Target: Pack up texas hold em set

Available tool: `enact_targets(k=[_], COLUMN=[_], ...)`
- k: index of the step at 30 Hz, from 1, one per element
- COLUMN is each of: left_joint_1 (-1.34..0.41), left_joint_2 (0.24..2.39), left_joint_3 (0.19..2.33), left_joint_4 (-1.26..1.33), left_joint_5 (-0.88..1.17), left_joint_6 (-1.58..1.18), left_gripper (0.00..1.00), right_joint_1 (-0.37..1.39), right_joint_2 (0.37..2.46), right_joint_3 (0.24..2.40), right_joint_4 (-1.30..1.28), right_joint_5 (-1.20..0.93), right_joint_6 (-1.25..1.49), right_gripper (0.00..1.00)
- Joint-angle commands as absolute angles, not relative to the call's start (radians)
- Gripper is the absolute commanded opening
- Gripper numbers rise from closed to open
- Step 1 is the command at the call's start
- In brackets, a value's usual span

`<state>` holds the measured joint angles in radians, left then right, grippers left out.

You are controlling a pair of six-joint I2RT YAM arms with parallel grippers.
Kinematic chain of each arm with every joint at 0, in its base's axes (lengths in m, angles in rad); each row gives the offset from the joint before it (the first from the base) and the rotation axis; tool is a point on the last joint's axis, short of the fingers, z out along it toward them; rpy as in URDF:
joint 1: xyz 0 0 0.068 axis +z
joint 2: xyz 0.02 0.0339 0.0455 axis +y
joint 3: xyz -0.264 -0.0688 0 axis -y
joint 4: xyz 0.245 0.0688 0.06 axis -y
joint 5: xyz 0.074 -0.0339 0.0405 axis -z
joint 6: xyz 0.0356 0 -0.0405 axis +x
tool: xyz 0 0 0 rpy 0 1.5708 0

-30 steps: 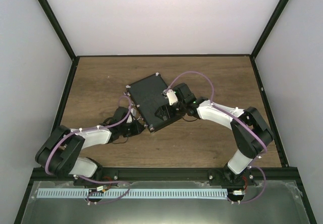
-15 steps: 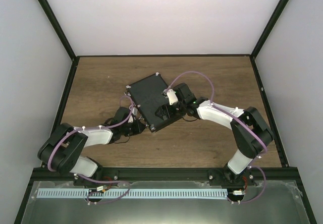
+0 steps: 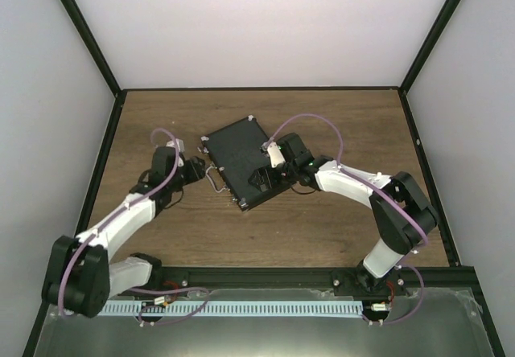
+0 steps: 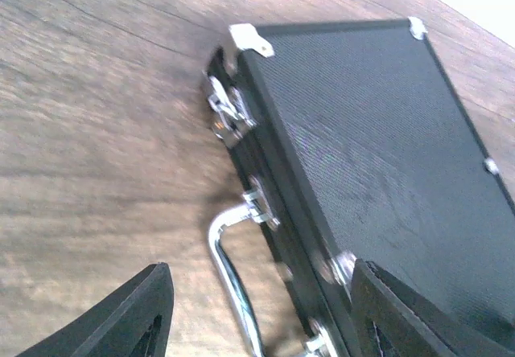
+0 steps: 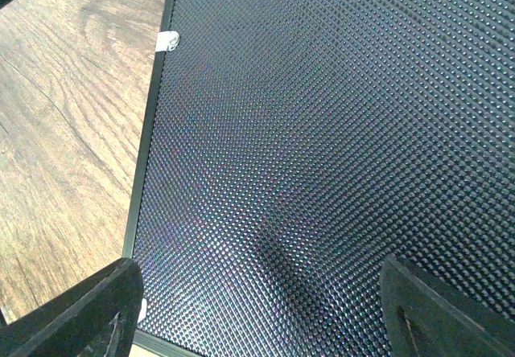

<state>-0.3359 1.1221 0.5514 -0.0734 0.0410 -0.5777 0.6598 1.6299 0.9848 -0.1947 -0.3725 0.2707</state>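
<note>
Left hand [image 3: 197, 170] sits centre-left in the overhead view, arm stretched low toward the closed case [image 3: 233, 148] lying mid-frame on the worktop [image 3: 346, 116]; the right hand [image 3: 261, 182] hangs over it, probably steadying it. Left wrist view: fingers [image 4: 137, 317] wide apart, gripping nothing, facing the silver handle [image 4: 229, 276] and latch [image 4: 227, 114], likely to fasten it. Right wrist view: fingers spread, empty, above the pebbled lid [image 5: 322, 132].

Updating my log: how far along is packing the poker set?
Done: case shut, nothing of the set visible outside. In hand: right gripper over the lid, left gripper facing the handle side, both with jaws open. Remaining: confirming the latches; whether they are fastened is unclear.
</note>
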Motion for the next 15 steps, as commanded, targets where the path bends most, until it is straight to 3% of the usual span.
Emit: enact_targets(k=[1,8,15], left_joint_1=[-0.228,-0.14,-0.115], left_joint_2=[1.278,1.509,1.572], left_joint_3=[0.627,0.73,0.775], left_joint_4=[-0.1,0.05,0.124], left_joint_5=[0.117,0.3,0.318], left_joint_6=[-0.49,-0.496,-0.53], left_gripper=[0.63,0.64,0.68], right_joint_1=[0.667,0.667,0.667], right_joint_2=[1.628,1.646,1.67], right_joint_3=[0.991,1.003,1.008], right_joint_4=[-0.216,-0.225,-0.229], right_joint_5=[-0.347,-0.341,-0.344], right_joint_6=[0.276,0.273,0.268], right_gripper=[0.83,0.83,0.83])
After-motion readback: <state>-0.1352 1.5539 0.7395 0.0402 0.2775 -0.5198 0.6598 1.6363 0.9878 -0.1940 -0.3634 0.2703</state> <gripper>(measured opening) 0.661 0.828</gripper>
